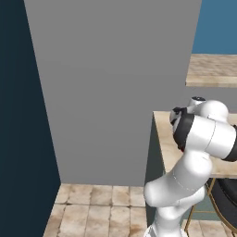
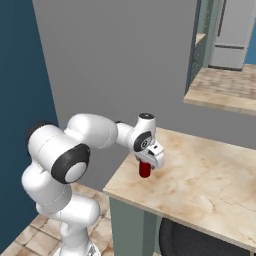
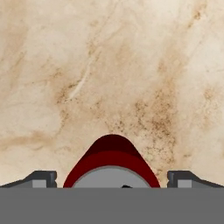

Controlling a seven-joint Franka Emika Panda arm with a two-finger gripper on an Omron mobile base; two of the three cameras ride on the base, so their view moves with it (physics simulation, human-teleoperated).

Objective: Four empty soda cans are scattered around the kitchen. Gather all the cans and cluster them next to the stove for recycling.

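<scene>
Hand view: open fingers (image 3: 112,177) straddle a red can (image 3: 112,162) on the table (image 3: 109,65).
Right base view shows the can (image 2: 145,170) upright near the table's (image 2: 200,180) front left corner, the fingers (image 2: 148,164) over its top, one on each side and gripping nothing. My worry: if they close while only around the rim, the can could slip or tip, and this near the edge it might roll off onto the floor (image 2: 35,230).
</scene>
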